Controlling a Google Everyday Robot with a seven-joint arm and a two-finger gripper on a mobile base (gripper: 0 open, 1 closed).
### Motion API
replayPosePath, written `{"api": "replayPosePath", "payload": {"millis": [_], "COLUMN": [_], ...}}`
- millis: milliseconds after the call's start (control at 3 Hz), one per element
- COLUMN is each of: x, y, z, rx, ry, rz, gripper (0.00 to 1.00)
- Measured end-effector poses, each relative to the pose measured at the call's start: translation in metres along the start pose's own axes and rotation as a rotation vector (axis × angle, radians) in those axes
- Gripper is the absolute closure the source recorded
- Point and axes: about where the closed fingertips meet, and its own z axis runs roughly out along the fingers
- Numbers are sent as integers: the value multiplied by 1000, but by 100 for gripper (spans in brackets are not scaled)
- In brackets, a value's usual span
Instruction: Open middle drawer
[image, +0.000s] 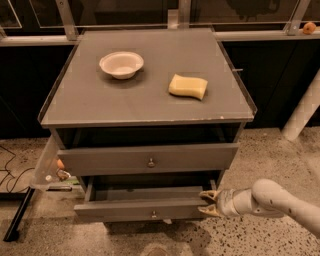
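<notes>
Robot's claw (204, 202) low on the right, fingers spread apart at the right end of the middle drawer (131, 210), drawer standing partly out, grey inside showing, below the wider upper drawer (110, 160), white bowl (121, 64) and yellow sponge (188, 86) on the grey worktop (150, 102).

Overhead light, moderate and even. Cabinet top (150, 100) reads bright; recesses beneath fall to black. Bowl (121, 64) and sponge (188, 86) cast short soft shadows. My gripper (203, 202), lower right, is well lit.
</notes>
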Motion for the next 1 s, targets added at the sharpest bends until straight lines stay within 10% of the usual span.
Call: {"api": "replayPosePath", "payload": {"millis": [1000], "x": [1], "y": [-1], "z": [8], "rx": [-17], "ry": [9], "rz": [3], "gripper": [34]}}
